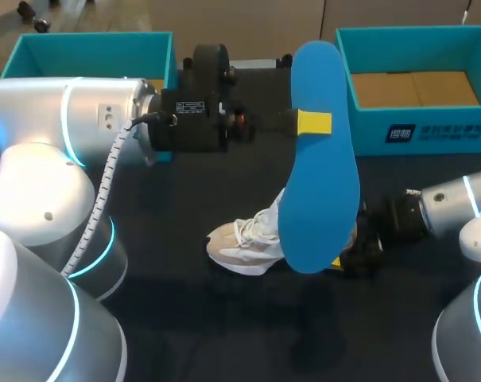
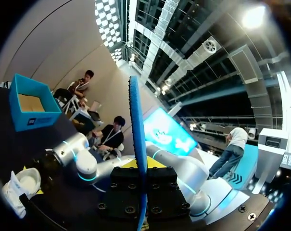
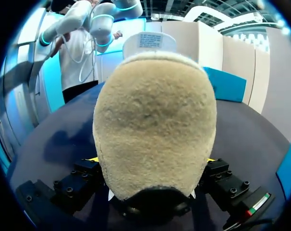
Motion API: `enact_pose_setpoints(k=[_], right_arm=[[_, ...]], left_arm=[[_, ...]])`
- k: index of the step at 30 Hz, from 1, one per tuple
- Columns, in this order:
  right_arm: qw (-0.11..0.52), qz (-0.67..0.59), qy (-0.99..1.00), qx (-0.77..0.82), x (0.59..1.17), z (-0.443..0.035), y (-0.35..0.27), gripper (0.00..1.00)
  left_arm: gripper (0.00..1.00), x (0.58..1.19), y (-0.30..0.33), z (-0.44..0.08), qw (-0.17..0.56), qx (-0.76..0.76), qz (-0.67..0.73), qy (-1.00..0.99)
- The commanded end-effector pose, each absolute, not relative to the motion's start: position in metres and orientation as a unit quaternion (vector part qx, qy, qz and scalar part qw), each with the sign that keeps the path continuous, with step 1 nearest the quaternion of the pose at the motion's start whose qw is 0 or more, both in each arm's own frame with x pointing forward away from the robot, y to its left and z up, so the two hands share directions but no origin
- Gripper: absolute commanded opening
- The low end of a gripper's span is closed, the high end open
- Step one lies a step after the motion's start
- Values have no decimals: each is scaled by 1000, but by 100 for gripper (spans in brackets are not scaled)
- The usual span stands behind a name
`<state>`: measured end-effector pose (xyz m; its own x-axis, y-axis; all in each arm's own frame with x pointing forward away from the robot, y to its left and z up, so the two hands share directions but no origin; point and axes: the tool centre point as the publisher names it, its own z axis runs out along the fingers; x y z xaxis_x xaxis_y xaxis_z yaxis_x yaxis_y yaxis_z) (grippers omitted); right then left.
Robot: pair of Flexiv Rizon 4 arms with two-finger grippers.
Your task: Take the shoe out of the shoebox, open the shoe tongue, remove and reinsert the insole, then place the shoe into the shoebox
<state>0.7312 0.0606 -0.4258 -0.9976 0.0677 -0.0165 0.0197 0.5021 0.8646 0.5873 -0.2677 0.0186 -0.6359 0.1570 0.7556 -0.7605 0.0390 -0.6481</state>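
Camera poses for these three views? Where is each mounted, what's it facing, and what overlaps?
Head: above, behind; looks down on table; left arm, right arm show.
Left wrist: along left gripper, insole edge-on.
Right wrist: along right gripper, shoe heel close.
Shared: head and left wrist both see shoe, insole.
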Motion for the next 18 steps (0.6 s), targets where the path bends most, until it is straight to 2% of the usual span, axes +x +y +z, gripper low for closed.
enact_pose_setpoints(k=[1, 18], right_arm=[[25, 482, 875, 29, 729, -415, 55, 100], [21, 411, 910, 43, 726, -391, 46, 100]], left_arm=[[0, 586, -269, 17, 352, 241, 651, -628], [0, 586, -269, 17, 352, 241, 651, -628]])
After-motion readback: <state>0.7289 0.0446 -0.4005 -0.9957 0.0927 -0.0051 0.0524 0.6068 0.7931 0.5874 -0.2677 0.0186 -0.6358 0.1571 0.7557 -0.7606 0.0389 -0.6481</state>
